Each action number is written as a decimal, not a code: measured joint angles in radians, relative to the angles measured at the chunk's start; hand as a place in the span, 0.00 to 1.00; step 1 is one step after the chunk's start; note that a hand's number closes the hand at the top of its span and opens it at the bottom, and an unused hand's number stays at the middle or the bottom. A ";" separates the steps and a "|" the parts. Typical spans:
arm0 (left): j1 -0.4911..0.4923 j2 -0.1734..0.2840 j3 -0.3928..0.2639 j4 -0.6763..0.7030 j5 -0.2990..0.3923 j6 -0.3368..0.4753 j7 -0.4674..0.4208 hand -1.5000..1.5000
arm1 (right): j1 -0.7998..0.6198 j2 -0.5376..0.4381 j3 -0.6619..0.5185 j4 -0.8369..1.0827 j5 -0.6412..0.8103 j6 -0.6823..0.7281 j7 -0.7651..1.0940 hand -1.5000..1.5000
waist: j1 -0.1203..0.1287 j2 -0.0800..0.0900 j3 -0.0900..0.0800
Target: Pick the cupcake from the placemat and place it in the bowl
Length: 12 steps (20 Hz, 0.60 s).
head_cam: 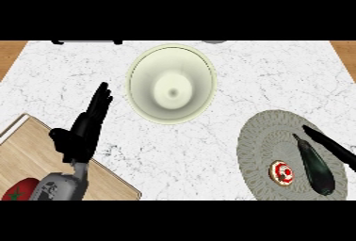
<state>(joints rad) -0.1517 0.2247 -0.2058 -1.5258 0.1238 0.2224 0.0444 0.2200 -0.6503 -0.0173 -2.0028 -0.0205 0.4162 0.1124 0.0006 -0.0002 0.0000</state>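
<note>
1. Near left corner of the desk (208,155): a wooden cutting board (42,155) lies at an angle. A round red object (20,189) with a dark mark rests on its near end, partly cut off by the view's lower edge.
2. Left hand (83,129): its grey forearm comes up over the cutting board. The hand is released, fingers straight and pointing toward the far edge, holding nothing. Its fingertips stop just left of the bowl without touching it.
3. Near right corner: a grey oval placemat (261,136) with a ribbed pattern lies flat on the desk.
4. Cupcake (281,172): it sits on the near part of the placemat, seen from above as a small round item with red and white topping. Nothing touches it.
5. A dark, elongated vegetable (314,167) lies on the placemat just right of the cupcake, running near to far.
6. Right hand (334,146): only dark straight fingers show, entering from the right edge over the placemat's far right part, above the vegetable. It is released and grasps nothing; it is apart from the cupcake.
7. Far centre: a pale cream bowl (139,94) stands upright on the white marble desk.
</note>
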 measured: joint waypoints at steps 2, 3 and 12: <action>-0.013 -0.001 0.024 0.020 -0.001 -0.016 -0.002 0.50 | -0.001 0.020 -0.007 0.013 0.009 0.032 -0.013 0.00 | -0.002 0.000 0.000; -0.012 -0.009 0.024 0.012 -0.011 -0.016 0.009 0.50 | -0.001 0.027 -0.018 0.020 0.012 0.051 -0.019 0.00 | -0.002 0.000 0.000; -0.003 -0.055 0.035 -0.002 -0.056 -0.027 0.023 0.50 | 0.012 0.105 -0.109 0.084 -0.028 0.171 -0.117 0.00 | -0.004 0.000 0.000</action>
<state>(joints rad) -0.1548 0.1693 -0.1709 -1.5275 0.0678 0.1958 0.0674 0.2316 -0.5451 -0.1261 -1.9188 -0.0485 0.5869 -0.0045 -0.0035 -0.0006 0.0001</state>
